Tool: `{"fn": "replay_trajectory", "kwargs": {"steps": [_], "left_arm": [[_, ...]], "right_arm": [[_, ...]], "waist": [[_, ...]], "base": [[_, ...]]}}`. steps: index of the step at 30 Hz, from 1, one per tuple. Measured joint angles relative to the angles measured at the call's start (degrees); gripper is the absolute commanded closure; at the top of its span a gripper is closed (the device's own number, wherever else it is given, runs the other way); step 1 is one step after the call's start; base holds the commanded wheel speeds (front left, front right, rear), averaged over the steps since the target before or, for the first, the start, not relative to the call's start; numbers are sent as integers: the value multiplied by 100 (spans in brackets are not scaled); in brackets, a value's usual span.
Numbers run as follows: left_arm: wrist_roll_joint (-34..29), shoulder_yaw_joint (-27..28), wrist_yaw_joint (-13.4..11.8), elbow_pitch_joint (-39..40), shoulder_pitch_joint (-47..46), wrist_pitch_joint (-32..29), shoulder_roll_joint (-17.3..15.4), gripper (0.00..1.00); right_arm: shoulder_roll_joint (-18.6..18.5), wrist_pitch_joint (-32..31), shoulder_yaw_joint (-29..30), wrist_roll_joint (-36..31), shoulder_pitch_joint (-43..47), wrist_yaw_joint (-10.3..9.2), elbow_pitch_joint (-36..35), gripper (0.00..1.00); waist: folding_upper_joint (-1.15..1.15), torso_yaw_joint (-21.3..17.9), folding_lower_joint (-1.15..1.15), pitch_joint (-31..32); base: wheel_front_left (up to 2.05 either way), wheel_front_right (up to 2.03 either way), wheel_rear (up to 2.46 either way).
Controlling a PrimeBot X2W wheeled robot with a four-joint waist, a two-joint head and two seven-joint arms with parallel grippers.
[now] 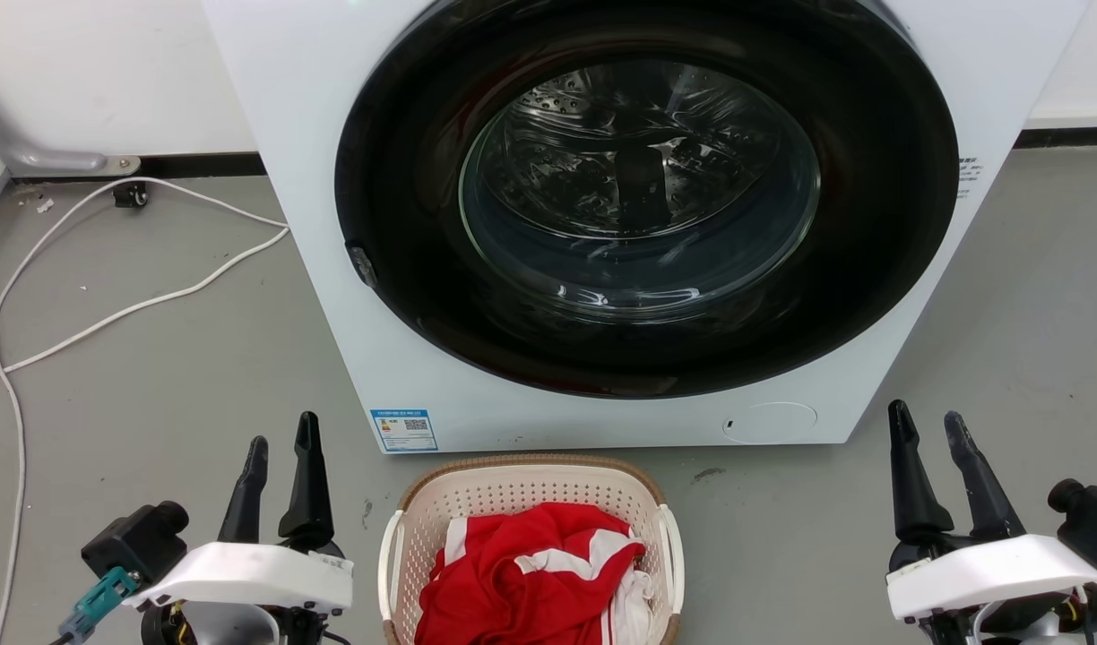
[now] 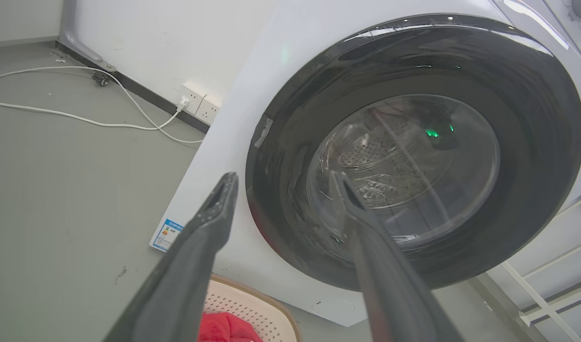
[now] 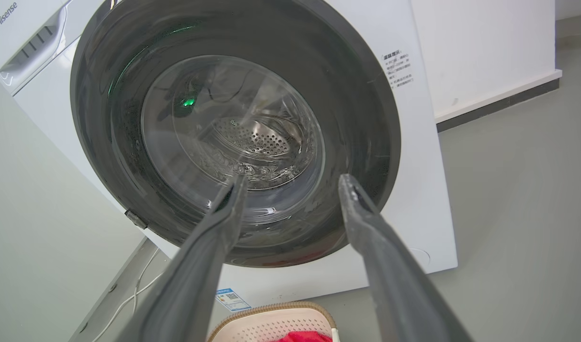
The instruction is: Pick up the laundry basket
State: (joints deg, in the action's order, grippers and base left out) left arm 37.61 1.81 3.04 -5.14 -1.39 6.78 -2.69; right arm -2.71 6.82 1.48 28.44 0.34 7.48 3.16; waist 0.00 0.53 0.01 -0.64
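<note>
The washer (image 1: pixel 643 206) bears "Hisense" (image 3: pixel 5 14) in grey at its top corner. A blue label (image 1: pixel 403 430) with a QR code sits low on its front; the print is too small to read. A second small-print sticker (image 1: pixel 968 175) beside the door is also unreadable. The dark round door is shut, and the steel drum shows through the glass.

The basket (image 1: pixel 531 463) stands on the grey floor (image 1: pixel 154 376), just before the washer, between the two arms. It holds a crumpled red and white cloth (image 1: pixel 531 573).

The left gripper (image 1: pixel 283 428) has its fingers parted and clear of the basket. The right gripper (image 1: pixel 925 412) is the same, well to the other side. A white cable (image 1: pixel 109 313) lies on the floor at left.
</note>
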Motion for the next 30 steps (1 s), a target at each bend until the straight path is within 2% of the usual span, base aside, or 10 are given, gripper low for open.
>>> {"fn": "replay_trajectory", "kwargs": {"steps": [7,30], "left_arm": [[-452,-13,94,46,28,108,-1,0],[-1726,-108,126,77,133,435,-4,0]], "right_arm": [[0,107,-46,-509,66,1,-96,0],[-1,430,-127,-1845,213,1,-269,0]], "waist": [[0,8,0,-2],[0,16,0,-11]], "base": [[0,0,0],[0,0,0]]}}
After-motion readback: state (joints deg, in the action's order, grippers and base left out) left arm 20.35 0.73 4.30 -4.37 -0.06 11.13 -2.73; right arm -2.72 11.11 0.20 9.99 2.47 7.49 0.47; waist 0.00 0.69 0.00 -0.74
